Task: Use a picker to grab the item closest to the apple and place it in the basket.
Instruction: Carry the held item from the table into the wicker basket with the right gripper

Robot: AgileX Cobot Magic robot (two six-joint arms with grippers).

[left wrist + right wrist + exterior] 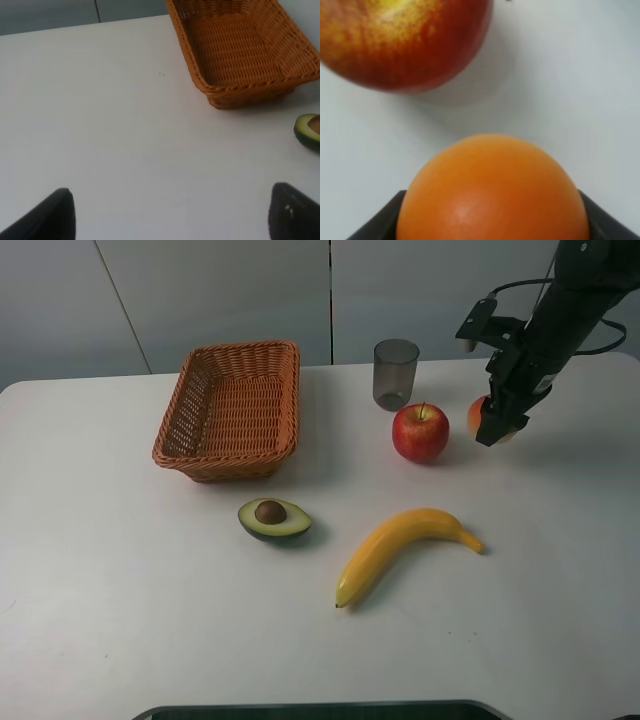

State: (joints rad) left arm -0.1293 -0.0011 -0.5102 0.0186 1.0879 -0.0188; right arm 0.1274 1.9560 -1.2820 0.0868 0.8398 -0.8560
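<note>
Reaching down steeply from the far right corner with the right gripper (495, 430), pinching the orange (492, 195) on both sides, just beside the apple (420, 432), well apart from the basket (232, 405). Over on the left, holding the left gripper (177, 214) spread wide above the table (100, 125).

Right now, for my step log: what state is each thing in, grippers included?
Woven orange wicker basket: upright, empty.
Grey translucent cup: upright, looks empty.
Red apple: stem up, untouched.
Round orange fruit: held between the fingers of the right gripper.
Halved avocado: cut face up, pit in.
Yellow banana: unpeeled, lying flat.
Left gripper: open, holding nothing.
</note>
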